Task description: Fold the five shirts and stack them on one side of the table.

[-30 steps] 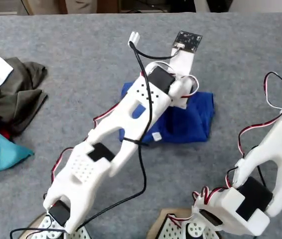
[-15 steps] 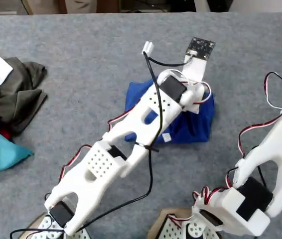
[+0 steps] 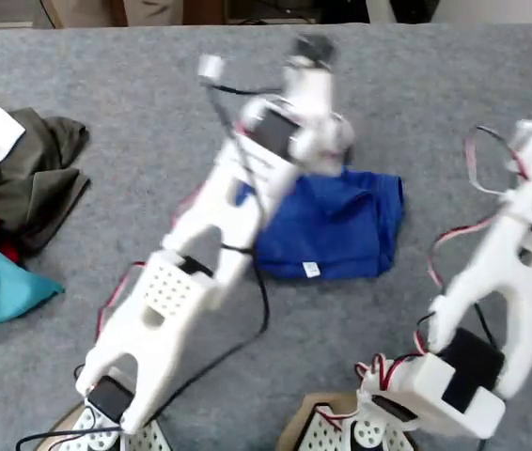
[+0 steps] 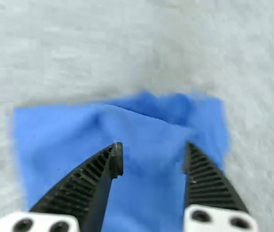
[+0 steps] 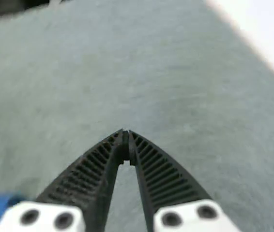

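One folded so far, by the look of it: blue shirt [image 3: 341, 230], flat rect. near mid-worktop [image 3: 454, 94], long axis approx. parallel to near edge, tag [image 3: 311, 271] on near hem. Directly under L end effector [image 4: 151, 157] per L wrist view: jaws apart, nothing between them, tips above the cloth w/ no visible contact, aimed toward shirt's far edge and the bare grey beyond. In high view, L arm stretched diag. from near-left base across shirt's left end, wrist above its far-left corner. Clearly the nearer arm for any push or regrip of the blue one.

R end effector [image 5: 126, 145] pinched closed, empty, over bare worktop toward right edge. Sliver of blue at rim of its view, so shirt off to one side, not beneath. R arm raised, elbow bent, by right edge.

At left edge, remaining shirts [image 3: 22, 188] heaped unfolded, well apart from blue: dark olive, red, teal, white bit on top.

Probably next: fetch from heap. Lies left of L end effector, so L arm better placed; would need swing left & descent w/ jaws apart.
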Robot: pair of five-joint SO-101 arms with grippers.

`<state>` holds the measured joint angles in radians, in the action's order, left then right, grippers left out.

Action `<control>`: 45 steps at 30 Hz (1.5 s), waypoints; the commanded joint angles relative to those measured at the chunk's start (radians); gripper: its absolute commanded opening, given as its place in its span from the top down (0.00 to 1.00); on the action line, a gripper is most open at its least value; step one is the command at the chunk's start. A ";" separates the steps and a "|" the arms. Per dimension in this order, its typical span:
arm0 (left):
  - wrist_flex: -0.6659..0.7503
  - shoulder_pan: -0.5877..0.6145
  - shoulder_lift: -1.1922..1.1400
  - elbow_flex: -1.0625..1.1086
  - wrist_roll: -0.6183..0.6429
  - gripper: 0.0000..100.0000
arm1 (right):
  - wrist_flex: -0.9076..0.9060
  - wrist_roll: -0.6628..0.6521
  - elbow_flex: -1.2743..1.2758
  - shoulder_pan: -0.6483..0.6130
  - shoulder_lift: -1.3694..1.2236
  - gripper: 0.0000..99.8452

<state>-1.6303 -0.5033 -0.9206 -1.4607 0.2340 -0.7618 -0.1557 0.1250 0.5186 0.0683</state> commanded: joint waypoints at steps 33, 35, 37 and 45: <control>0.348 0.580 1.058 1.726 -0.324 0.98 | -0.687 -0.368 -0.120 -0.515 -0.021 0.99; 0.454 0.615 1.144 1.896 -0.348 0.98 | -0.689 -0.368 -0.119 -0.513 -0.018 0.99; 0.569 0.641 1.208 2.056 -0.353 0.98 | -0.700 -0.370 -0.119 -0.513 -0.025 0.99; 1.068 0.655 1.283 2.492 -0.347 0.98 | -0.694 -0.368 -0.136 -0.530 -0.137 0.99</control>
<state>-0.7142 0.1504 0.3207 0.9452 -0.1082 -1.4569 -0.5209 0.0407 0.0138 -0.0453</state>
